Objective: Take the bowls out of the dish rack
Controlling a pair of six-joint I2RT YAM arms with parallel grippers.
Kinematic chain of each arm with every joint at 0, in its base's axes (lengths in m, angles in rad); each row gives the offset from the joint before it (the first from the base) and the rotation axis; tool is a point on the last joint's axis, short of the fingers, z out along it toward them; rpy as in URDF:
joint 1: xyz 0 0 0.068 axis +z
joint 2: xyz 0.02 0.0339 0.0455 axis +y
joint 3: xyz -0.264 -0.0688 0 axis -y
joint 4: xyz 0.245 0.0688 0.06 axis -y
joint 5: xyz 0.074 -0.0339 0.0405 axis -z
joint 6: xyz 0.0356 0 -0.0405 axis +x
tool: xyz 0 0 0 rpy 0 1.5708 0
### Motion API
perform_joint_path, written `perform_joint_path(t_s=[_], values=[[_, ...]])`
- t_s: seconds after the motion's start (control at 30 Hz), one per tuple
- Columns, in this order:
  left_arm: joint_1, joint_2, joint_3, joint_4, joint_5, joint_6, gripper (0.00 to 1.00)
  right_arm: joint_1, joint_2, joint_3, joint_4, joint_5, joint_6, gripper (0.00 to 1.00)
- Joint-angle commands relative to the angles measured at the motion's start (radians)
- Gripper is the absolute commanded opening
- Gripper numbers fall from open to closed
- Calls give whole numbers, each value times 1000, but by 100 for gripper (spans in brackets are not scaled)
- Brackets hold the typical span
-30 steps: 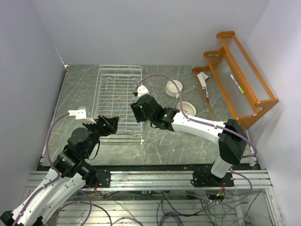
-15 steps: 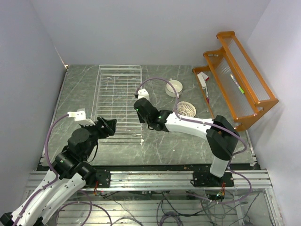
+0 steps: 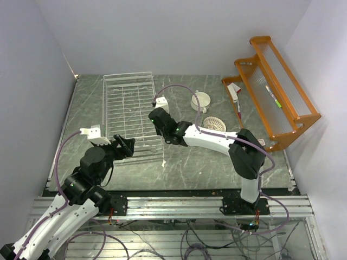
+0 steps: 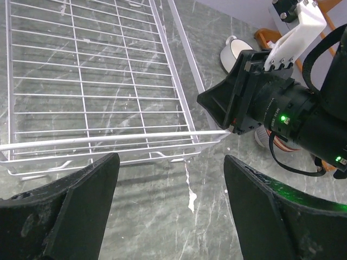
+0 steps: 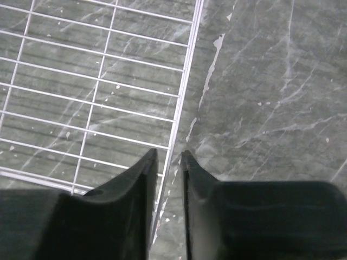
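Observation:
The white wire dish rack (image 3: 127,108) lies on the table and holds no bowls; it also shows in the left wrist view (image 4: 97,141) and the right wrist view (image 5: 187,70). My right gripper (image 3: 158,129) is slightly open around the rack's right rim wire near its near corner (image 5: 169,154). My left gripper (image 3: 126,144) is open and empty just in front of the rack's near edge (image 4: 171,160). A cream bowl with a handle (image 3: 200,101) and a patterned bowl (image 3: 215,125) sit on the table right of the rack. The other bowls are out of view.
An orange wooden shelf rack (image 3: 276,92) with pens stands at the far right. A white streak (image 3: 164,161) marks the dark marble table just past the rack's near right corner. Walls close in the left, back and right sides.
The right gripper has moved left with the rack's rim in its jaws, and the rack has slid and turned to the left. The left gripper has barely moved.

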Motion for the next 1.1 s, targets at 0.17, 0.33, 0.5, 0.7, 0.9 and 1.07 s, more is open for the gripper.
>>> perform_joint_path(t_s=[0.17, 0.33, 0.5, 0.7, 0.9, 1.07], values=[[-9, 35, 20, 11, -34, 23, 93, -28, -362, -280, 155, -10, -13, 59], [-8, 110, 27, 17, -110, 20, 96, -94, -600, -514, 175, -34, 11, 66], [-9, 155, 31, 58, -153, 17, 97, -218, -813, -604, 5, 28, 55, 71], [-8, 160, 90, 30, -157, 39, 99, -270, -978, -618, -236, 173, 153, 98], [-7, 126, 104, 24, -165, 46, 99, -269, -980, -580, -397, 204, 210, 100], [-8, 118, 133, -18, -157, 48, 99, -269, -986, -572, -420, 247, 230, 100]])
